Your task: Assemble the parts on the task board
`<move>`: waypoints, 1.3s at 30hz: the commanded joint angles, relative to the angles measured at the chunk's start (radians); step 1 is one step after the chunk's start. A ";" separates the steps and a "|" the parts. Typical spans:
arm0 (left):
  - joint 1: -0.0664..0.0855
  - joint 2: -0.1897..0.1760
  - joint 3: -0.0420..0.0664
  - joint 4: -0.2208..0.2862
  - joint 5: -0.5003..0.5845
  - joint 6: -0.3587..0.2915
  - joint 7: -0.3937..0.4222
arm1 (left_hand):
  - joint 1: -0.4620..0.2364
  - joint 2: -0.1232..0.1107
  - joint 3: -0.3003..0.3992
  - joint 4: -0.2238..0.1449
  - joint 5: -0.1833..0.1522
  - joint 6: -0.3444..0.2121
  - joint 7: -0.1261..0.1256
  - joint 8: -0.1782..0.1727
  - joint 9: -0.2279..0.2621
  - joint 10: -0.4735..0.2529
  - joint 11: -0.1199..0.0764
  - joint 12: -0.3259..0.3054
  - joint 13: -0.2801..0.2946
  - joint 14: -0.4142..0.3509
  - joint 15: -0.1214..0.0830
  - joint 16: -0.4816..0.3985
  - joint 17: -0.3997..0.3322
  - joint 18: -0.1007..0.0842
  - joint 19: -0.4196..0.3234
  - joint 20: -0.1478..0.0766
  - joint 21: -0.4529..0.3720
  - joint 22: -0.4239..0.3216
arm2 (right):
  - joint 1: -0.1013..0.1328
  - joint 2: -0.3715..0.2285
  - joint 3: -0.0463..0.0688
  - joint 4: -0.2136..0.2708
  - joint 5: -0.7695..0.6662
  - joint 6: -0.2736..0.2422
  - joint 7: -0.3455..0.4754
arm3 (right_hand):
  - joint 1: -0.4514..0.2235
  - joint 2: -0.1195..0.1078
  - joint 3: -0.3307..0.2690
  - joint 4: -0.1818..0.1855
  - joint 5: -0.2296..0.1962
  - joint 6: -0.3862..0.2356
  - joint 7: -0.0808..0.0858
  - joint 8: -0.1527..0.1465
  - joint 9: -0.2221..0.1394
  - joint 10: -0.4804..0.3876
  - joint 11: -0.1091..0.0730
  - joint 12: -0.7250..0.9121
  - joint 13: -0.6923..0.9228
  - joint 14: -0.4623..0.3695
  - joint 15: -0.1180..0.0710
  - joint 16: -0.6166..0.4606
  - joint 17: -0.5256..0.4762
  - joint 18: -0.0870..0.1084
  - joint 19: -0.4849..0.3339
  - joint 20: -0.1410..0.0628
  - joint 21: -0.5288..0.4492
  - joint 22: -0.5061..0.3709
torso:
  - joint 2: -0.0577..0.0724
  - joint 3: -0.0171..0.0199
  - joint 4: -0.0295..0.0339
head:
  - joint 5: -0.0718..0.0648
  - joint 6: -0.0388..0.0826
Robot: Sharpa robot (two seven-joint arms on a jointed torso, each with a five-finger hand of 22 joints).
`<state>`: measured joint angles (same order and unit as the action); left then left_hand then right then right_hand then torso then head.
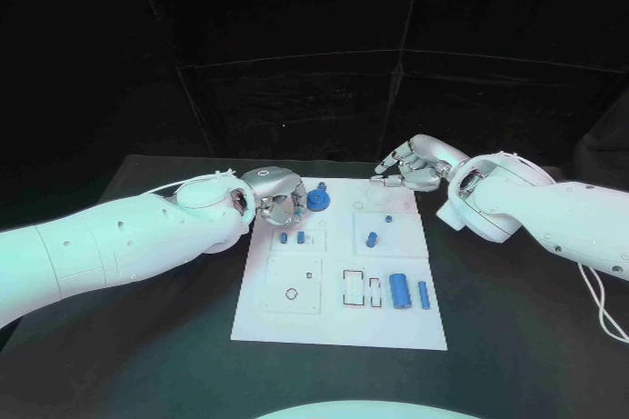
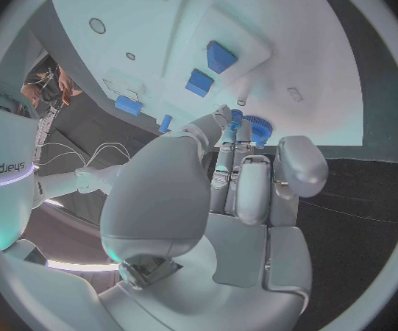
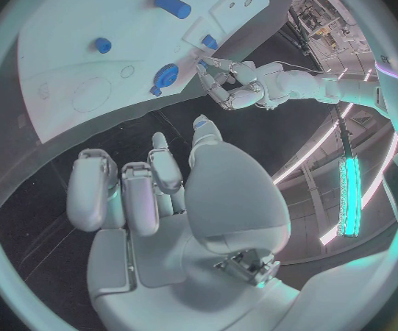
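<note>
The task board (image 1: 344,324) is seen lying flat in the middle of the black table (image 1: 524,346). At the board's far left corner the left hand (image 1: 275,199) is placed, its fingers (image 2: 228,171) curled down and closed beside a blue toothed wheel (image 1: 319,200), which rests on the board. In the left wrist view the wheel (image 2: 252,129) is seen just beyond the fingertips.

The right hand (image 1: 417,167) is held over the board's far right corner, well apart from the wheel. Its fingers are half curled and nothing is held in them; in the right wrist view the hand (image 3: 176,198) is seen over the dark table beside the board's edge, with the fingers bent inward but not fully closed.

Nearer the middle of the board, two small blue blocks (image 1: 291,238) are seen standing side by side, just behind the left hand's position toward the robot. To their right a small blue peg (image 1: 373,238) is set, with a blue dot-like piece (image 1: 389,219) just beyond it. Near the board's right edge, on the robot's side, two blue cylinders (image 1: 410,294) lie side by side, next to two outlined slots (image 1: 362,289).
</note>
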<state>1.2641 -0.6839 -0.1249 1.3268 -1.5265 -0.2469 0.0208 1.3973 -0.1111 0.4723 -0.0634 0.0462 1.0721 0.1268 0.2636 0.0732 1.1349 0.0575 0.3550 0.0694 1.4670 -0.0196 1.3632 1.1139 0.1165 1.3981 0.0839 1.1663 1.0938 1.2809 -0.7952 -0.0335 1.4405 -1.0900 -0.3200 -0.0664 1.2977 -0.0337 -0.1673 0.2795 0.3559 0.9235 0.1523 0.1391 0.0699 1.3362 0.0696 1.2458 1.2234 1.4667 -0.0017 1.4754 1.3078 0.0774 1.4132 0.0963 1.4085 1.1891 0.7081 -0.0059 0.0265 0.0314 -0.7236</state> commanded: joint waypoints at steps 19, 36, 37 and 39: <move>-0.001 0.019 0.000 -0.030 0.016 0.025 -0.010 | -0.007 0.003 0.009 0.000 0.003 0.008 0.002 -0.010 -0.001 0.007 0.000 -0.012 0.001 0.021 -0.004 -0.001 -0.006 -0.010 -0.003 -0.005 -0.001 -0.004 | 0.002 0.002 0.000 0.000 0.003 -0.009 0.007 | 0.002 0.007 -0.005 0.003 0.003 -0.007 0.002 0.004 -0.001 -0.007 -0.002 -0.001 0.001 0.065 -0.009 -0.006 0.086 -0.003 -0.005 -0.002 -0.006 -0.001 | 0.000 0.0005 0.0003 | 0.001 -0.005; -0.009 0.028 -0.001 -0.041 0.018 0.034 -0.013 | -0.009 0.002 0.010 0.001 0.003 0.009 0.001 -0.011 -0.001 0.008 0.000 -0.014 0.001 0.021 -0.004 -0.001 -0.008 -0.010 -0.004 -0.005 0.000 -0.003 | 0.002 0.003 0.000 -0.001 0.003 -0.008 0.007 | 0.002 0.007 -0.005 0.003 0.003 -0.007 0.002 0.004 -0.001 -0.007 -0.002 -0.001 0.001 0.065 -0.009 -0.006 0.086 -0.003 -0.005 -0.002 -0.006 -0.001 | 0.000 0.0005 0.0004 | 0.001 -0.008; -0.010 0.029 -0.001 -0.042 0.018 0.033 -0.013 | -0.009 0.002 0.010 0.001 0.003 0.009 0.001 -0.011 -0.001 0.008 0.000 -0.014 0.001 0.021 -0.004 -0.001 -0.008 -0.010 -0.004 -0.005 0.000 -0.003 | 0.002 0.003 0.000 -0.001 0.003 -0.008 0.007 | 0.002 0.007 -0.005 0.003 0.003 -0.007 0.002 0.004 -0.001 -0.007 -0.002 -0.001 0.001 0.065 -0.009 -0.006 0.086 -0.003 -0.005 -0.002 -0.006 -0.001 | 0.000 0.0006 0.0000 | 0.000 -0.008; -0.011 0.029 -0.001 -0.043 0.019 0.032 -0.013 | -0.009 0.002 0.010 0.001 0.003 0.009 0.001 -0.011 -0.001 0.008 0.000 -0.014 0.001 0.021 -0.004 -0.001 -0.008 -0.010 -0.004 -0.005 0.000 -0.003 | 0.002 0.003 0.000 -0.001 0.003 -0.008 0.007 | 0.002 0.007 -0.005 0.003 0.003 -0.007 0.002 0.004 -0.001 -0.007 -0.002 -0.001 0.001 0.065 -0.009 -0.006 0.086 -0.003 -0.005 -0.002 -0.006 -0.001 | 0.000 0.0006 -0.0003 | 0.000 -0.007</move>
<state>1.2532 -0.6560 -0.1265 1.2844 -1.5134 -0.2193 0.0105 1.3882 -0.1204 0.4780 -0.0635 0.0461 1.0756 0.1303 0.2595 0.0730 1.1364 0.0556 0.3463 0.0692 1.4670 -0.0195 1.3631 1.1071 0.1166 1.3980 0.0840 1.1662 1.0908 1.2809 -0.7926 -0.0336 1.4385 -1.0895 -0.3201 -0.0663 1.2977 -0.0337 -0.1674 0.2795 0.3559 0.9235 0.1523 0.1391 0.0698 1.3362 0.0696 1.2458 1.2235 1.4667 -0.0017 1.4754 1.3075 0.0773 1.4132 0.0963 1.4085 1.1888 0.7079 -0.0057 0.0266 0.0313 -0.7316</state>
